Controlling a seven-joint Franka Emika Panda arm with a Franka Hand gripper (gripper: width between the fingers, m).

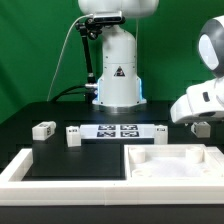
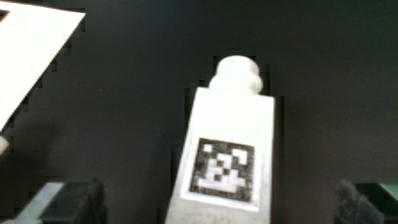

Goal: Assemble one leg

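Jaws: wide open and holding nothing. The dark fingers (image 2: pixel 64 203) stand on each side of the leg and do not touch it.
Leg: the leg (image 2: pixel 228 140) lies flat on the black tabletop (image 2: pixel 338 90), tag up, near the edge on the exterior view's right.
Around: the marker board (image 1: pixel 118 130) is mid-tabletop, two other legs (image 1: pixel 43 129) lie toward the exterior view's left edge and one at the board's right end, and the big white panel (image 1: pixel 170 160) sits close by.
In the way: the white arm (image 1: pixel 200 98) covers part of the jaws.

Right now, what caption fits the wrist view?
Open claw poised over a tagged white leg lying on the black table.
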